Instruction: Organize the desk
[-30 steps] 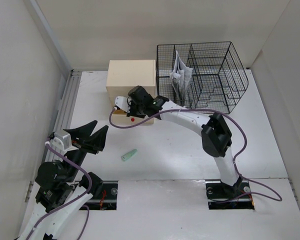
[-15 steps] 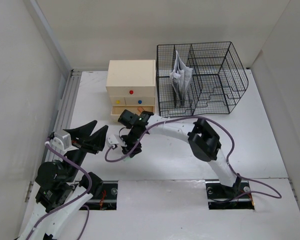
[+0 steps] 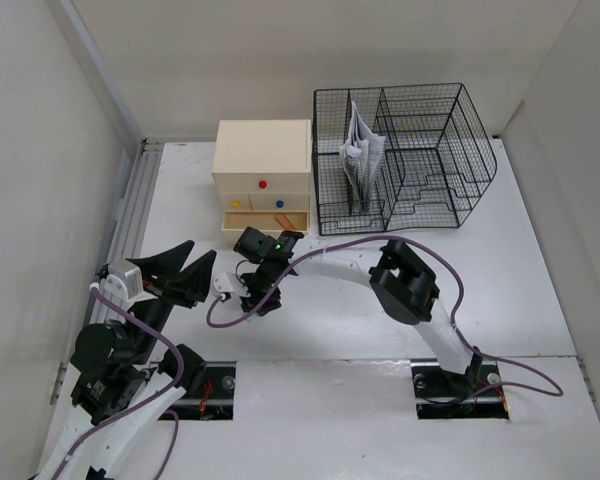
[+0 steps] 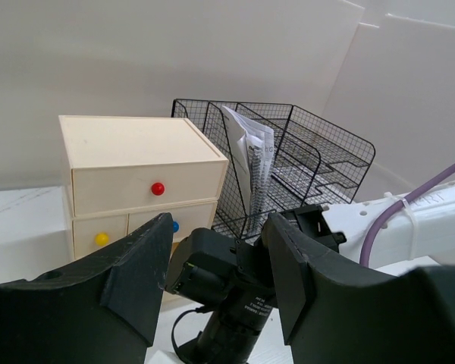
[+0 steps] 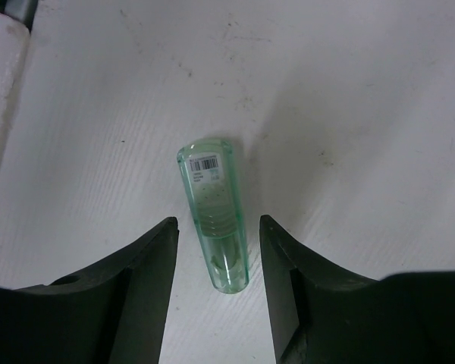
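Observation:
A clear green tube [image 5: 213,208] with a barcode label lies flat on the white desk [image 3: 520,270]. My right gripper [image 5: 218,227] is open and points down over it, one finger on each side of the tube's near end, not touching. In the top view the right gripper [image 3: 258,300] hides the tube. My left gripper [image 3: 204,250] is open and empty, held above the desk's left side. In the left wrist view the left gripper [image 4: 216,246] looks past the right arm's wrist toward the drawer box.
A cream drawer box [image 3: 263,165] with red, yellow and blue knobs stands at the back, its bottom drawer [image 3: 265,220] pulled open. A black wire mesh rack [image 3: 420,150] holding papers [image 3: 362,150] stands to its right. A metal rail [image 3: 130,215] runs along the left.
My right gripper has swung from the front of the drawer box down and left to the green tube, and now straddles it. The left arm has not moved.

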`<state>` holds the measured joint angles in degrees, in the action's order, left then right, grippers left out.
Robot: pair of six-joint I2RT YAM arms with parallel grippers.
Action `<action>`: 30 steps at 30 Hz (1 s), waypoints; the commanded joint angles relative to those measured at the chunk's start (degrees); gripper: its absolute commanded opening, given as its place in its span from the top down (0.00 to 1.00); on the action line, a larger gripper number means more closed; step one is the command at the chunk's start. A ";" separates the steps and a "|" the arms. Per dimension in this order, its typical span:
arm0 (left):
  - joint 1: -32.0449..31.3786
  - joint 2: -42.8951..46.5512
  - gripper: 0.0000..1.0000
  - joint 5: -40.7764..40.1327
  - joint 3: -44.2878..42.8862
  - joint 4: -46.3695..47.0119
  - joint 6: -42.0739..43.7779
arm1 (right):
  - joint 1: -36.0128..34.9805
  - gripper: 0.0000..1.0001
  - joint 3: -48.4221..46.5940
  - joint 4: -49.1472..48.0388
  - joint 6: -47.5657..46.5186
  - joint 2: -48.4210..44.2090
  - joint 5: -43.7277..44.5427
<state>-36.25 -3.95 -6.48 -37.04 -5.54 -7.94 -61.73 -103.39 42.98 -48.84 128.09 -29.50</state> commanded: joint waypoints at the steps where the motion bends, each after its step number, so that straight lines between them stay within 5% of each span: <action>1: 0.21 0.52 0.50 -0.20 0.03 2.03 -0.05 | -0.14 0.47 -0.14 -3.52 1.91 0.40 1.37; 14: 0.21 0.52 0.50 -0.20 0.03 2.03 -0.05 | -0.14 0.53 0.91 -3.61 1.82 1.55 4.45; 17: 0.21 0.52 0.50 -0.20 0.03 2.03 -0.05 | -0.14 0.63 0.91 -3.61 1.82 1.55 5.14; 19: 0.21 1.04 0.50 -0.20 0.03 2.03 -0.05 | -0.14 0.80 0.30 -3.61 1.82 1.55 6.11; 24: 0.21 1.04 0.50 -0.73 0.03 2.03 -0.05 | -0.14 0.93 0.30 -10.26 4.97 -1.52 19.44; 30: 0.21 1.04 0.50 -0.73 0.03 2.03 -0.05 | 1.43 0.94 1.53 -18.19 8.93 -6.28 36.50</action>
<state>-36.25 -3.84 -6.94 -37.04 -5.54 -7.94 -61.56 -102.04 31.88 -42.87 127.33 -4.21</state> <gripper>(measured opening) 0.495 0.330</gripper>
